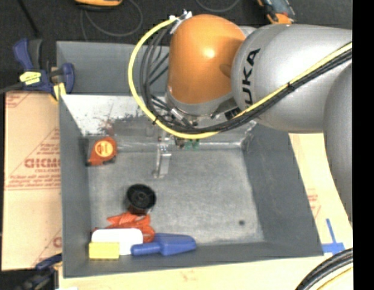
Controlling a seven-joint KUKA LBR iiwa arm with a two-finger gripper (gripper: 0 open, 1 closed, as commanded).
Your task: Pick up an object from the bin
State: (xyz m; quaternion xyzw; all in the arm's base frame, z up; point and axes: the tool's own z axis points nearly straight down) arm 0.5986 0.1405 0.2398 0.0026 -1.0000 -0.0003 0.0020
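Grey metal bin (277, 192), heap of small things (135, 237) lower left; we see the claw (163, 162) hanging mid-frame, and cannot tell its spread.

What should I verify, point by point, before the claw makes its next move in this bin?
1. The claw above a thing: not ok; it hangs over the bare grey metal bin floor.
2. The orange round tape measure free to grasp: ok; alone, left of the claw.
3. The black round disc apart from the claw: ok.
4. The black disc apart from the crumpled red piece: cannot tell.
5. The white block, yellow block and blue plastic handle separated: not ok; they lie crowded together in the corner.
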